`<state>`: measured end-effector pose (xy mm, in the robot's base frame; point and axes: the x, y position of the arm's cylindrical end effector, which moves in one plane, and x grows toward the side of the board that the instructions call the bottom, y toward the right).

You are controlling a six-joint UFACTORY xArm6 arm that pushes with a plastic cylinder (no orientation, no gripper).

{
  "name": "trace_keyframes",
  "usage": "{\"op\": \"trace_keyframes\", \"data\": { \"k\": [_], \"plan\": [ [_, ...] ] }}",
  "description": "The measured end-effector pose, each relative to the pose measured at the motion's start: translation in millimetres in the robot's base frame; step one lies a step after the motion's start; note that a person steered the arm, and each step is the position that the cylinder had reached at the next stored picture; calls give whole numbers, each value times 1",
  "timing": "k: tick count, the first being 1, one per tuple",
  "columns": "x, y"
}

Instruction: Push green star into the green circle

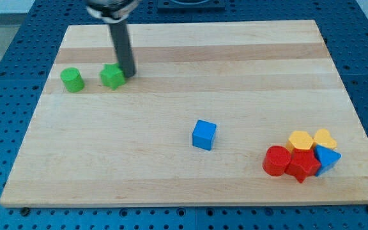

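Note:
The green star (112, 76) lies on the wooden board near the view's upper left. The green circle (72, 80) stands to its left with a gap of bare board between them. My tip (128, 74) is at the star's right edge, touching or almost touching it. The dark rod rises from there to the view's top.
A blue cube (204, 135) sits near the board's middle. At the lower right a cluster holds a red cylinder (276, 160), a red star (302, 165), a blue triangle (328, 157), a yellow hexagon (300, 140) and a yellow heart (325, 137). The board (190, 96) is rimmed by blue pegboard.

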<state>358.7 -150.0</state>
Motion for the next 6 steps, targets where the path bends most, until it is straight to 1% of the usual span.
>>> {"op": "trace_keyframes", "data": {
  "k": [2,3,4,6],
  "plan": [
    [1,54],
    [19,51],
    [22,23],
    [20,6]
  ]
}}
